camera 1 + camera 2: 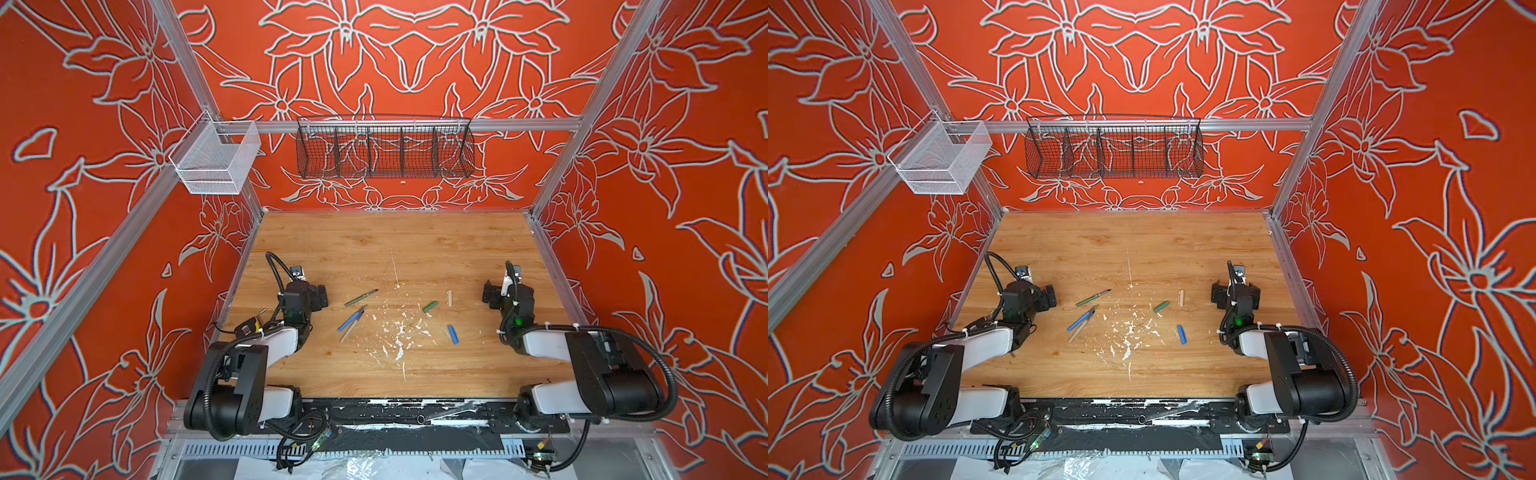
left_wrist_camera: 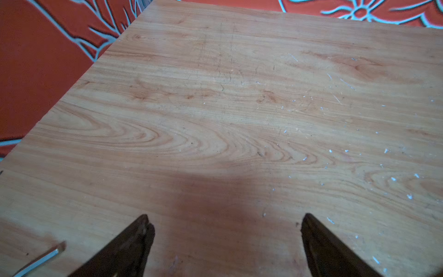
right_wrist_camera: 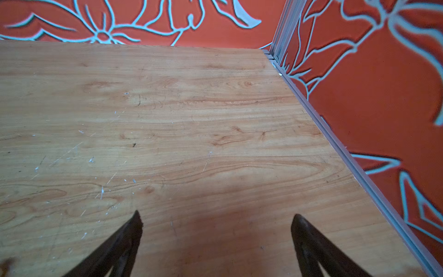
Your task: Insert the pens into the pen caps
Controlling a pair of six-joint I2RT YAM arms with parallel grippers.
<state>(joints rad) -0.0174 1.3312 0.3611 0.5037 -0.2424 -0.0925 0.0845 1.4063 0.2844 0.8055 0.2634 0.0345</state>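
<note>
Three pens lie left of the table's middle in both top views: an olive green pen (image 1: 360,298) (image 1: 1093,298), and nearer the front a blue pen (image 1: 351,321) (image 1: 1080,320) beside a beige pen (image 1: 350,330) (image 1: 1077,331), the two touching near their tips. Right of the middle lie an olive green cap (image 1: 430,306) (image 1: 1161,306), a beige cap (image 1: 449,297) (image 1: 1181,297) and a blue cap (image 1: 453,334) (image 1: 1182,334). My left gripper (image 1: 322,296) (image 2: 224,221) is open over bare wood, left of the pens. My right gripper (image 1: 490,296) (image 3: 215,219) is open, right of the caps. Neither wrist view shows pens or caps.
White flecks and scratches (image 1: 399,332) mark the wooden table (image 1: 395,249) between pens and caps. A black wire basket (image 1: 384,147) and a white mesh basket (image 1: 216,156) hang high on the frame. Red patterned walls close three sides. A metal tool (image 2: 38,260) lies near the left gripper.
</note>
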